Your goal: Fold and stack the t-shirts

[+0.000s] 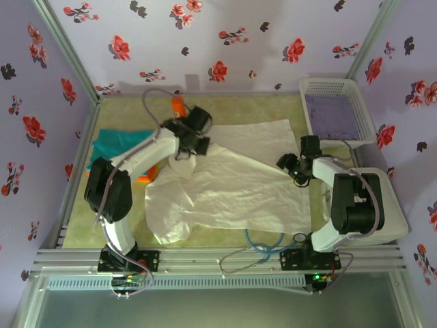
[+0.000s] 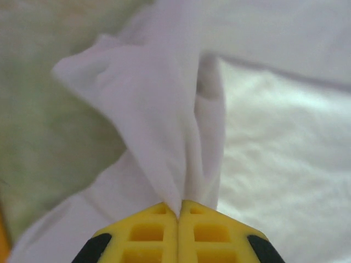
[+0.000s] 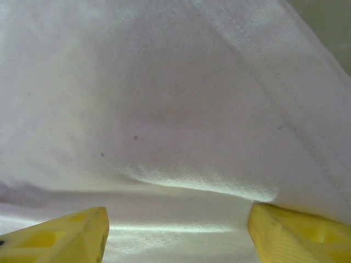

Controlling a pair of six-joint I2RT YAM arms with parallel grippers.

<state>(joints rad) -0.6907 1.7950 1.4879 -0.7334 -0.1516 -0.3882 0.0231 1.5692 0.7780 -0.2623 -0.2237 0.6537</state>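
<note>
The white t-shirt [image 1: 232, 191] lies spread mid-table between both arms. The left gripper [image 2: 178, 211] pinches its far-left fold. The right gripper [image 3: 178, 219], jaws partly open, sits over its right hem.
</note>
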